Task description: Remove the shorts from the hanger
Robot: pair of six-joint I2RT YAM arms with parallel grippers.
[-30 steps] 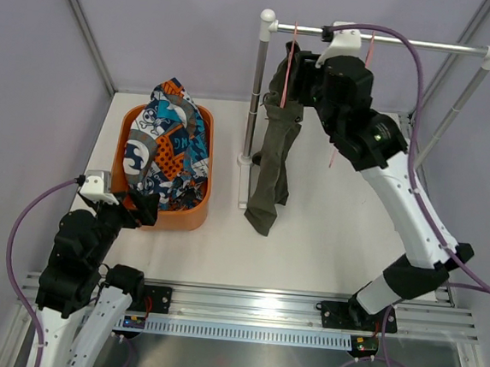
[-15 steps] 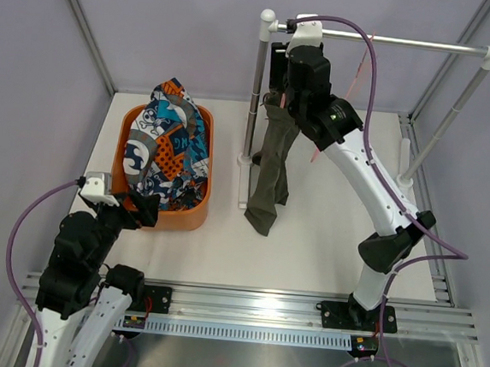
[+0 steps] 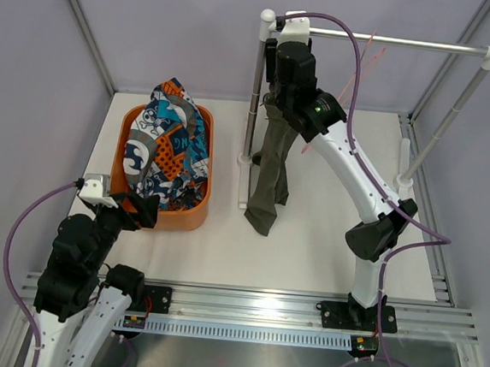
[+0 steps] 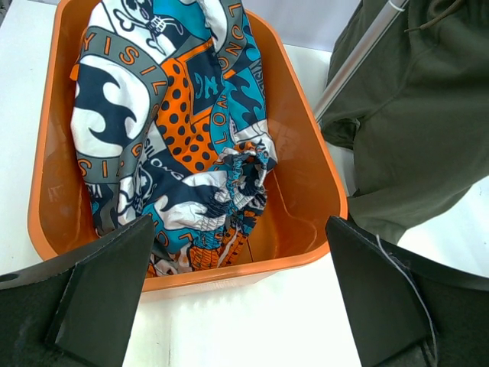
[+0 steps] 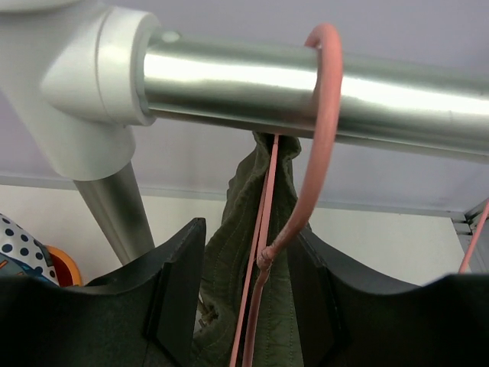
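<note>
Shorts point(image 3: 272, 164) hanging, right end effector point(image 5: 246, 252) part-open astride hanger point(image 5: 325, 115), left end effector point(image 4: 238, 229) wide

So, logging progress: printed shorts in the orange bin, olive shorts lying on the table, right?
No. The printed shorts are in the orange bin, but the olive shorts hang from the pink hanger on the rail; the right wrist view shows it.
</note>
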